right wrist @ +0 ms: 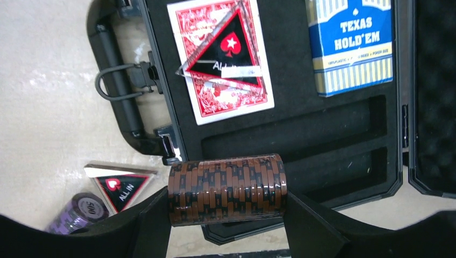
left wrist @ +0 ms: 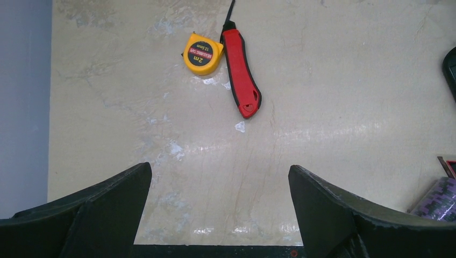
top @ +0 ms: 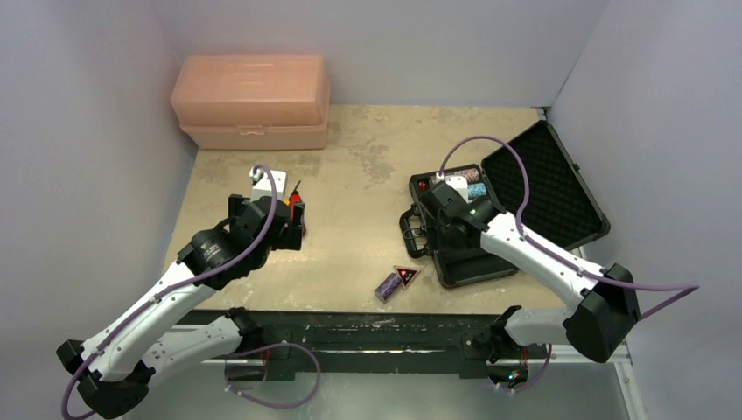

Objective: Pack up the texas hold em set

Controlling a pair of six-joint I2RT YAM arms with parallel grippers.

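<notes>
Cut off — purple chip stack [left wrist: 436, 200] at right edge; blue deck [right wrist: 352, 48] at top

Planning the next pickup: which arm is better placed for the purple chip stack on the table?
Probably left: the left claw is open and empty, the purple chip stack near it. The right claw is shut on the brown chip stack.

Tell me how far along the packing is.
Done: red deck, with a triangular token on it, and blue deck lie in the open case. In hand: the right tool grips a brown chip stack. To do: purple chip stack and second token on the table, then the lid. The left tool is open, empty.
</notes>
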